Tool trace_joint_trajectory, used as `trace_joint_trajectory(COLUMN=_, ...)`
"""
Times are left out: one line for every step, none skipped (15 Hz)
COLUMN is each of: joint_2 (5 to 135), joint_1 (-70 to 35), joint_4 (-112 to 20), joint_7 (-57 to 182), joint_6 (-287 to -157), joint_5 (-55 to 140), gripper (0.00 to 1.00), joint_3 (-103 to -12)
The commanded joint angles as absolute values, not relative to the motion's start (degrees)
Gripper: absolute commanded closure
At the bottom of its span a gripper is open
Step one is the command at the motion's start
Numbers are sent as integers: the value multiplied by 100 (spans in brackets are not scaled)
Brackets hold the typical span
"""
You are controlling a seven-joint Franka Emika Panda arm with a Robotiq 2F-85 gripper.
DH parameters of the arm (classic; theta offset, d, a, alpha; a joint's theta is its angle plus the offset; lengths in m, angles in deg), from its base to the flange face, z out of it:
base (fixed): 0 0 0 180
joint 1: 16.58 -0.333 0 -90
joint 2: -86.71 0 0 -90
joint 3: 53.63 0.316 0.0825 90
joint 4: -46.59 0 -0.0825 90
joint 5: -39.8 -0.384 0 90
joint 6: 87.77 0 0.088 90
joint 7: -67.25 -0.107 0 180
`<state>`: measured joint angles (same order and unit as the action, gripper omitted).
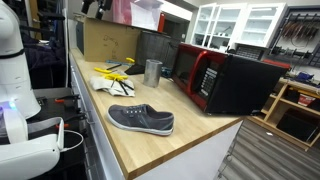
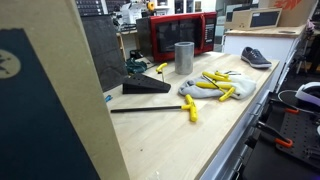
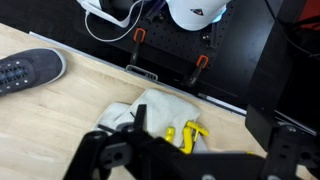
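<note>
a pair of work gloves (image 3: 152, 112), pale grey-white fabric, lies limp and overlapping in a loose, crumpled heap, flat on the wooden worktop (image 3: 60, 110) close to its edge.

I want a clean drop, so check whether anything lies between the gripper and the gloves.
Something does. In the wrist view the open gripper hangs right above the grey-white gloves, and yellow T-handle hex keys lie on top of them. The grey shoe lies off to one side on the wooden counter, clear of that path.
</note>
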<state>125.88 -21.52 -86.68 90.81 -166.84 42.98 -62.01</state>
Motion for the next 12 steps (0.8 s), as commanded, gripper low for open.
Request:
trace_joint_trajectory(joint_2=11669, joint_1=-2107, joint_4=-8061, joint_7=8799, joint_6=-17140, joint_5=4069, gripper=0, joint_3=-6182)
trace_joint_trajectory(joint_2=11450, joint_1=-2124, joint_4=-7931, joint_7=8730, joint_6=-17302, joint_5=3989, gripper=0, joint_3=-6138)
trace_joint_trajectory(joint_2=11620, joint_1=-1963, joint_4=-8168, joint_7=9141, joint_6=-17451, joint_5=4190, gripper=0, joint_3=-6412)
trace_joint_trajectory(joint_2=11428, joint_1=-1944, joint_4=-8086, joint_7=9127, joint_6=-17537, joint_5=4242, gripper=0, joint_3=-6366)
trace_joint_trajectory(joint_2=11243, joint_1=-1928, joint_4=-8037, joint_7=9215, joint_6=-17628, joint_5=4253, gripper=0, joint_3=-6375)
trace_joint_trajectory(joint_2=11114, joint_1=-1900, joint_4=-8006, joint_7=9260, joint_6=-17724, joint_5=4249, gripper=0, joint_3=-6366)
trace_joint_trajectory(joint_2=10980, joint_1=-1896, joint_4=-7926, joint_7=9338, joint_6=-17748, joint_5=4235, gripper=0, joint_3=-6362)
trace_joint_trajectory(joint_2=10898, joint_1=-1880, joint_4=-7915, joint_7=9383, joint_6=-17860, joint_5=4250, gripper=0, joint_3=-6342)
trace_joint_trajectory(joint_2=10825, joint_1=-1893, joint_4=-7920, joint_7=9363, joint_6=-17969, joint_5=4238, gripper=0, joint_3=-6277)
trace_joint_trajectory(joint_2=10793, joint_1=-1895, joint_4=-7961, joint_7=9285, joint_6=-18162, joint_5=4260, gripper=0, joint_3=-6200)
trace_joint_trajectory(joint_2=10774, joint_1=-1905, joint_4=-8002, joint_7=9213, joint_6=-18331, joint_5=4259, gripper=0, joint_3=-6127)
trace_joint_trajectory(joint_2=10752, joint_1=-1912, joint_4=-8081, joint_7=9156, joint_6=-18581, joint_5=4259, gripper=0, joint_3=-6055)
